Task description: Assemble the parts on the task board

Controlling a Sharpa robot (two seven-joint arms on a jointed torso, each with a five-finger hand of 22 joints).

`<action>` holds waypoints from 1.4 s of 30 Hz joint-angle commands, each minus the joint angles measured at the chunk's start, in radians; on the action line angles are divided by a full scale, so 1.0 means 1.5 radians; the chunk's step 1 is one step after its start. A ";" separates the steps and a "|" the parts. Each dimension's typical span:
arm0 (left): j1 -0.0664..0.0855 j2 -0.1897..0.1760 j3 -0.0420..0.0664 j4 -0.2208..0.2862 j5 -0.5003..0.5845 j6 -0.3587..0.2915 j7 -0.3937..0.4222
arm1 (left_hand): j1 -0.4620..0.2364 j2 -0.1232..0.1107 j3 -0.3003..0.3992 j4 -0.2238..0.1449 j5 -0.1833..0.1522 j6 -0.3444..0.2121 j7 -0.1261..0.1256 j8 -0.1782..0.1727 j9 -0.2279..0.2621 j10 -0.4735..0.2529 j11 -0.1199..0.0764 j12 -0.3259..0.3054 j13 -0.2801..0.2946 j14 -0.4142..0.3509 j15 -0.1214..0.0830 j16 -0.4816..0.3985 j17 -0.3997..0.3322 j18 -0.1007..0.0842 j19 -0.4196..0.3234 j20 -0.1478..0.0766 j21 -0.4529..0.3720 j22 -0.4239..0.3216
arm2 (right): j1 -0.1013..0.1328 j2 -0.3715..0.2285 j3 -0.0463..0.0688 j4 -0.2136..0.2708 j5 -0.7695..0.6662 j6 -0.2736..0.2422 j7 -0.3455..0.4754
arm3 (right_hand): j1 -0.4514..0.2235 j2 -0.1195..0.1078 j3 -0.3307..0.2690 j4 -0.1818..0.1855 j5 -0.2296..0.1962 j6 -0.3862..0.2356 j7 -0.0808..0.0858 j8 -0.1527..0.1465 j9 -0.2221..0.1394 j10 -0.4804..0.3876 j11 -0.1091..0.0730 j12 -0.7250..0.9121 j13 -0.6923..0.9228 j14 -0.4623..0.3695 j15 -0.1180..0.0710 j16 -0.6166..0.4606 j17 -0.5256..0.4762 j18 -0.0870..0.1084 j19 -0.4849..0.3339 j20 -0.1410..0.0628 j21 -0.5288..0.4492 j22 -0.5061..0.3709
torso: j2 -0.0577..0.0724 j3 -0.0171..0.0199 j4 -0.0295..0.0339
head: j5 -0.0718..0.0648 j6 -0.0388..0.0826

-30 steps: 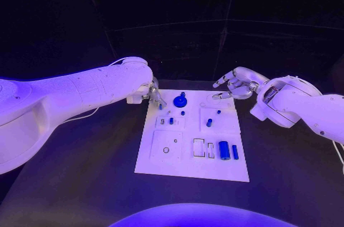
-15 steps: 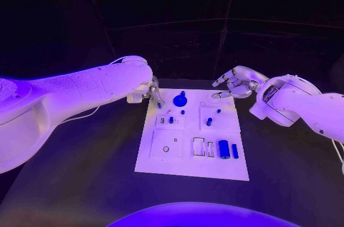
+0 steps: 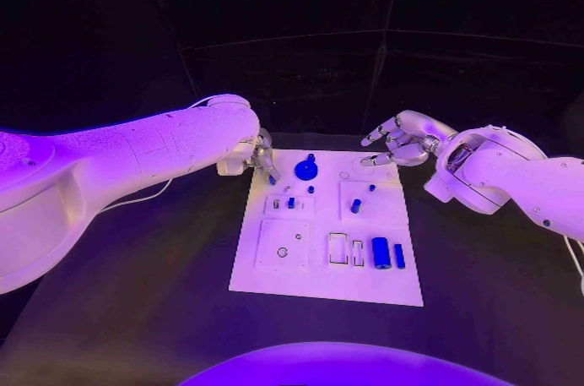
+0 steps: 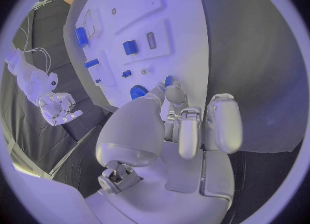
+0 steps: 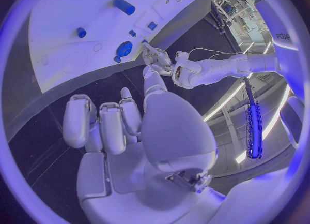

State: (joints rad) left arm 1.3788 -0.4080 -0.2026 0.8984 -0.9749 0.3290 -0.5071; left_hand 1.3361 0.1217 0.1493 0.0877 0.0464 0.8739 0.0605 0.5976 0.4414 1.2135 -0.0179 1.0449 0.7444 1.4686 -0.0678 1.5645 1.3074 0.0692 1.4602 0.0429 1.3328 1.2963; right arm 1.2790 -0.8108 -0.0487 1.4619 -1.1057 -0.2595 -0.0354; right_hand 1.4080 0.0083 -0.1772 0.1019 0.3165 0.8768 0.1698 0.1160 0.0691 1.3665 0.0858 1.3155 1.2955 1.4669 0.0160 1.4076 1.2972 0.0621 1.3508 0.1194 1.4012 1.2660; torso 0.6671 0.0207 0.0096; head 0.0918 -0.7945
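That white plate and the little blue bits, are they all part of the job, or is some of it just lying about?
Part of the job:
task board
blue round part
blue cylinder
left hand
right hand

Just there:
black table

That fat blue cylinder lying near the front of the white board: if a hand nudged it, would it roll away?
Probably, a little. The blue cylinder lies on its side on the task board, and its round shape suggests it rolls sideways easily. It looks smooth and rigid, so it may slip in a loose grip. Whether a recess holds it, I cannot tell.
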 commanded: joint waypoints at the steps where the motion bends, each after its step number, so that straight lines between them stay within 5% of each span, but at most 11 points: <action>1: 0.001 -0.001 0.000 0.000 0.016 -0.010 0.011 | 0.014 0.004 0.016 -0.019 0.002 0.002 -0.003 0.005 0.016 0.007 0.001 0.000 0.001 0.068 -0.005 0.004 0.176 -0.002 0.002 -0.006 0.001 0.001 | 0.001 0.000 0.000 0.001 -0.002 0.004 0.002 | 0.000 0.005 -0.005 0.000 0.002 0.001 0.001 0.003 -0.001 -0.003 -0.002 -0.002 0.000 0.029 -0.006 -0.003 0.000 0.008 -0.005 -0.001 -0.003 -0.001 | 0.000 0.0002 0.0004 | -0.001 0.000; 15: 0.001 -0.024 0.001 0.029 0.042 -0.048 0.016 | 0.023 -0.015 0.045 -0.045 0.002 0.001 -0.005 0.012 0.028 0.020 -0.002 0.002 0.006 0.068 -0.006 0.004 0.176 -0.002 0.002 -0.007 0.001 0.002 | 0.001 -0.001 0.000 0.000 -0.002 0.001 0.004 | 0.000 0.006 -0.005 0.001 0.002 0.002 0.001 0.004 0.000 -0.003 -0.002 -0.002 0.000 0.029 -0.006 -0.003 -0.001 0.008 -0.005 -0.001 -0.004 -0.001 | -0.001 0.0004 0.0014 | 0.000 -0.001; 32: 0.012 -0.138 0.004 0.204 0.073 -0.135 -0.001 | 0.016 -0.032 0.082 -0.061 0.002 0.003 -0.006 0.014 0.037 0.033 -0.003 0.001 0.006 0.068 -0.008 0.004 0.176 -0.003 0.005 -0.009 0.004 0.007 | 0.001 -0.008 0.000 -0.001 -0.002 -0.002 0.004 | 0.000 0.006 -0.006 0.002 0.002 0.002 0.001 0.004 0.000 -0.003 -0.002 -0.003 0.000 0.029 -0.006 -0.004 -0.001 0.008 -0.005 -0.001 -0.004 -0.001 | -0.004 0.0023 0.0084 | 0.000 -0.004; 42: 0.007 -0.171 0.002 0.268 0.052 -0.195 0.000 | 0.005 -0.041 0.108 -0.066 0.002 0.004 -0.007 0.016 0.043 0.038 -0.004 -0.001 0.004 0.068 -0.009 0.004 0.176 -0.004 0.007 -0.010 0.006 0.010 | 0.001 -0.009 0.000 -0.002 -0.002 -0.002 0.004 | 0.000 0.006 -0.006 0.002 0.002 0.002 0.001 0.004 0.000 -0.003 -0.002 -0.003 0.000 0.029 -0.006 -0.004 -0.001 0.008 -0.005 -0.001 -0.004 -0.001 | -0.004 0.0022 0.0090 | 0.002 -0.007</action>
State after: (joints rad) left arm 1.3883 -0.6642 -0.2002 1.2937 -0.8808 0.1045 -0.5049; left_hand 1.3458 0.0666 0.1967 0.1018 0.0465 0.8777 0.0573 0.6175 0.4398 1.2600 -0.0182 1.0449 0.7513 1.4678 -0.0740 1.5645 1.3074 0.0691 1.4668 0.0364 1.3364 1.3077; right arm 1.2791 -0.8242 -0.0487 1.4588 -1.1060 -0.2598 -0.0347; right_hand 1.4080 0.0083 -0.1798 0.1045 0.3165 0.8768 0.1698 0.1160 0.0691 1.3665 0.0858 1.3156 1.2966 1.4669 0.0161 1.4076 1.2964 0.0622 1.3508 0.1194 1.4012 1.2651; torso 0.6608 0.0244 0.0219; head 0.0943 -0.8036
